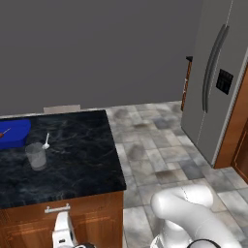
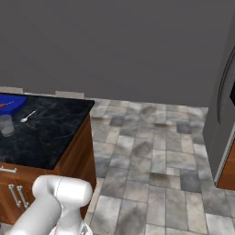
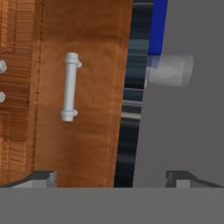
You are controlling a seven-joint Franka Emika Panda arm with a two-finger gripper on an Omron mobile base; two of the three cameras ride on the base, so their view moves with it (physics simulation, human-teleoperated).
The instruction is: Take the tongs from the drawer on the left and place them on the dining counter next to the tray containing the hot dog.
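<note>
The pincer (image 3: 109, 179) stands with its two dark tips wide apart and nothing between them, facing the reddish-brown front of the dining counter (image 1: 72, 155). In the hand view, which is rolled sideways, the drawer (image 3: 83, 87) lies straight ahead, shut, and its short silver bar handle (image 3: 70, 86) sits beyond the tips and nearer the left-hand one, well apart from both. The edge of the black marble top runs up the view just inside the right-hand tip, and past it a clear glass tumbler (image 3: 170, 70) lies across the picture, with the blue tray (image 3: 157, 26) further off behind it.

From the left base view the tray (image 1: 13, 133) rests at the far left of the marble top, the orange-brown hot dog (image 1: 4, 132) inside it. The tumbler (image 1: 36, 155) stands just beside the tray, and a small white spoon (image 1: 46, 141) lies near both. A grey refrigerator (image 1: 218, 82) stands across the tiled floor (image 1: 160, 145), well away from the pincer.
</note>
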